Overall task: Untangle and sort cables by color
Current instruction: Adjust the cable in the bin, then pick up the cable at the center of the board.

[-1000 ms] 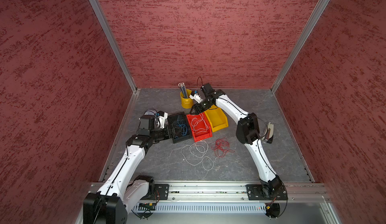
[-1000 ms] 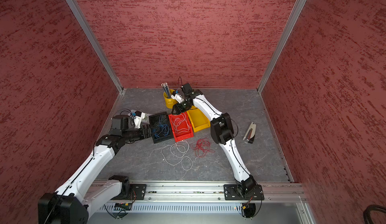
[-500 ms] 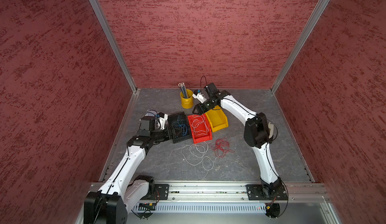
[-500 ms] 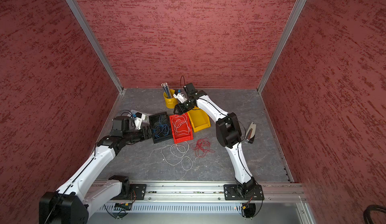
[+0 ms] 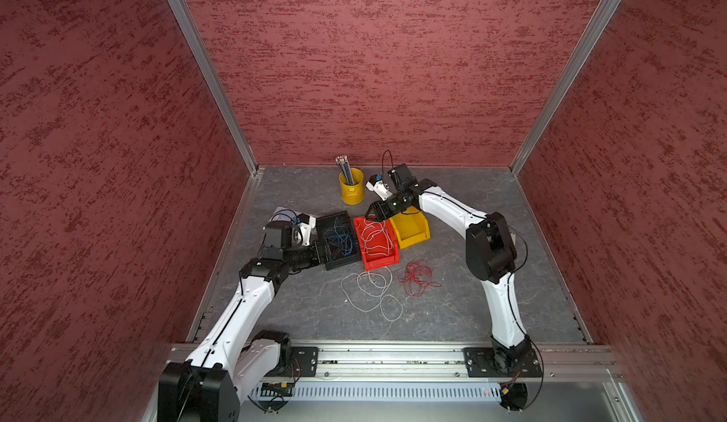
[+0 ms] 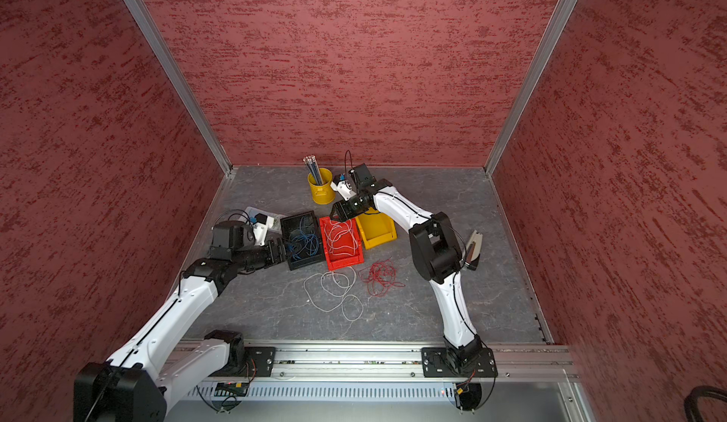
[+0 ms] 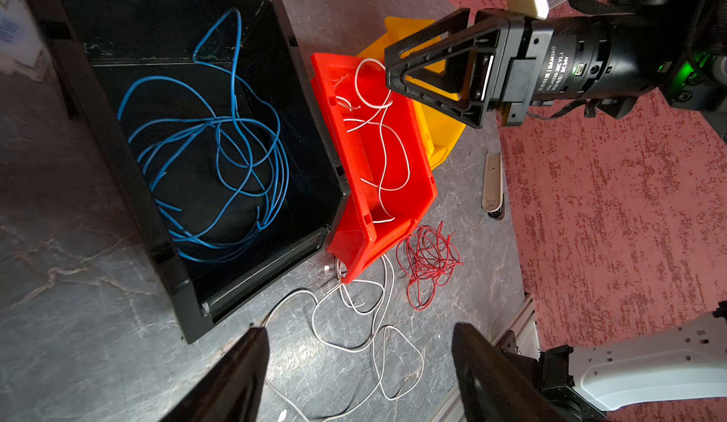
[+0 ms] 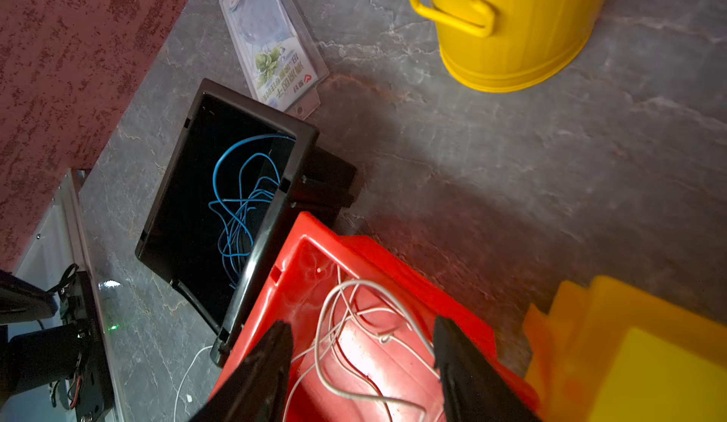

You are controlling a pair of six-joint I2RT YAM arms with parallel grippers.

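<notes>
The right gripper is hovering over the far end of the red bin with its jaws standing apart and clamping nothing. Loops of whitish cables are lying in that bin beneath it. The left gripper is gaping too, holding nothing, and is sitting at the near left corner of the black bin, where the blue cables are lying coiled.

The black bin is standing just left of the red one with their walls touching. A yellow bin is sitting against the red bin's right side. On the floor at the red bin's near end, loose whitish cables are sprawling in open loops, with one strand reaching the bin's near wall. Just right of them, a tangle of red cables is lying on the floor.

Farther back, a yellow pail is standing upright with grey pencils sticking out. A clear packet is lying flat by the black bin's far left corner.
</notes>
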